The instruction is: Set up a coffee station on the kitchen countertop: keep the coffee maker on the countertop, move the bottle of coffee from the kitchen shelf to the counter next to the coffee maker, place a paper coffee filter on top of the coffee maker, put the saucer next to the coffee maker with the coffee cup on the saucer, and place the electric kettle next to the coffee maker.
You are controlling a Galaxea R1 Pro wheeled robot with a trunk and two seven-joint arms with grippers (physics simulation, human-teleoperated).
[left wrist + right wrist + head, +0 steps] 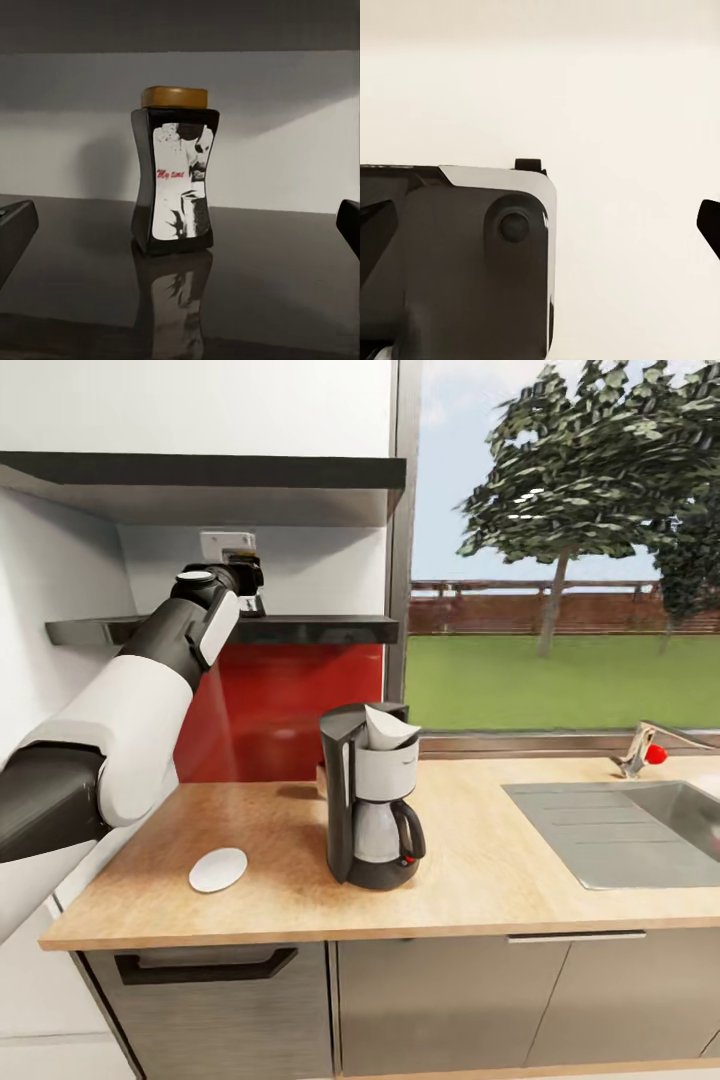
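In the left wrist view the bottle of coffee (pixel 175 172), a dark jar with a gold lid and white label, stands upright on the glossy black kitchen shelf (pixel 285 277). My left gripper (pixel 180 225) is open, its fingertips (pixel 16 225) wide on either side and short of the jar. In the head view the left gripper (pixel 248 592) is raised to the kitchen shelf (pixel 320 628). The coffee maker (pixel 370 805) stands on the kitchen countertop (pixel 480 880) with the paper coffee filter (pixel 388 728) in its top. The saucer (pixel 218 869) lies to its left. My right gripper (pixel 540 225) is open.
A steel sink (pixel 620 830) with a faucet (pixel 636 750) takes up the worktop's right side. A thicker dark grey shelf (pixel 200 470) hangs above the black one. A red backsplash (pixel 290 700) lies behind the machine. A grey robot part (pixel 472 262) lies near the right gripper.
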